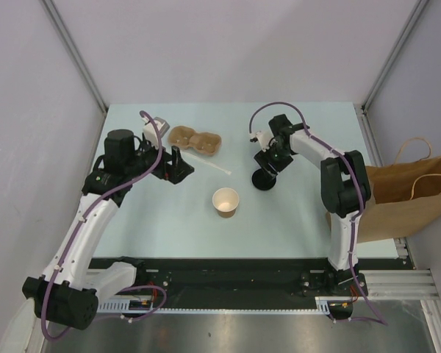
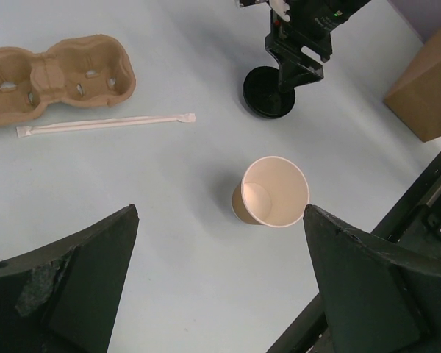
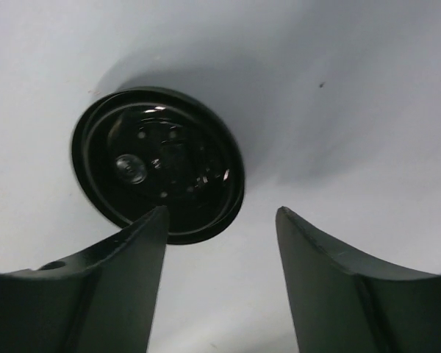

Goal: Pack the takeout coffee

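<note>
My left gripper (image 1: 178, 165) hangs released, jaws spread wide and holding nothing, left of centre in the top view. In its own wrist view the 2 dark fingers (image 2: 81, 287) fill the lower corners. The cup (image 1: 226, 201) stands upright on the table (image 1: 169, 220) just below the middle of the top view, and right of centre in my left wrist view (image 2: 274, 193). It is open at the top, with no lid on it, and its pale inside holds nothing. The black lid (image 1: 264, 180) lies flat on the table to the cup's upper right, apart from it. My right gripper (image 1: 268, 168) is down over that lid with its jaws apart and nothing clamped between them. In its wrist view the lid (image 3: 156, 163) sits in the upper left, the left-hand finger (image 3: 103, 287) covers the lid's lower edge, and part of the lid shows in the gap. The carrier (image 1: 195, 140) lies above the cup towards the upper middle, and both of its 2 hollows are empty (image 2: 55, 77). A wrapped straw (image 1: 209, 163) lies just below it on the table. The bag (image 1: 411, 195) is at the right edge of the top view, its handles up, and I cannot tell what is in it.
</note>
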`<state>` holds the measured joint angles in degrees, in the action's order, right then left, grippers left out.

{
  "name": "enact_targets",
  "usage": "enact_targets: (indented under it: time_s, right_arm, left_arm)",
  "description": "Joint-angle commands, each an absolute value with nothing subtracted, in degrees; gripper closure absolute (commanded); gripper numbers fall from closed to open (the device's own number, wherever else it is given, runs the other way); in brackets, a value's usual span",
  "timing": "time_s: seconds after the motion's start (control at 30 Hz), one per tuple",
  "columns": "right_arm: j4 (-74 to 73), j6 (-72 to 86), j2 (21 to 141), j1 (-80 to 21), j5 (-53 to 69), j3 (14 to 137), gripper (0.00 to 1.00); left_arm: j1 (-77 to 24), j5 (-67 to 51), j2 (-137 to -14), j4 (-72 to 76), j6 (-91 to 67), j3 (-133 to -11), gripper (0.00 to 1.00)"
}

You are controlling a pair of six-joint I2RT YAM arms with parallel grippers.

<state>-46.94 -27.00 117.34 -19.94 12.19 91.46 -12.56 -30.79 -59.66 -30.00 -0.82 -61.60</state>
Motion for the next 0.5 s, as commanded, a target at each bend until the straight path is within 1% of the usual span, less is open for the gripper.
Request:
enact_targets:
  time_s: [0.0,0.23,0.27,0.33,0.37,0.43,0.47]
  right_arm:
    - [-44.1,-25.8,119.4,-19.2,10.2,94.4,0.39]
    - [-42.9,-24.3,121.1,-19.2,10.5,94.4,0.51]
    - [-42.9,-24.0,121.3,-19.2,10.6,94.4,0.56]
    - [-43.2,-23.7,121.6,-19.3,11.1,94.7,0.63]
    - [-43.4,-23.7,121.5,-19.4,11.3,94.7,0.70]
    - [-44.4,-23.5,120.8,-19.6,12.5,95.3,0.78]
    - [-44.7,-23.4,120.4,-19.5,13.0,95.4,0.89]
  left_arm:
    - [-12.3,-32.9,-60.0,-26.4,-2.5,-62.8,0.01]
    - [-12.3,-32.1,-60.1,-26.1,-2.0,-62.1,0.00]
    - [-12.3,-32.1,-60.1,-26.2,-1.8,-62.1,0.00]
    - [-12.3,-32.3,-59.7,-26.5,-0.5,-62.0,0.00]
    - [-12.3,-32.3,-59.4,-26.7,-0.1,-61.8,0.01]
    - [-12.3,-32.3,-59.0,-26.6,2.5,-61.6,0.01]
    - [-12.3,-32.3,-58.7,-26.6,3.5,-61.6,0.01]
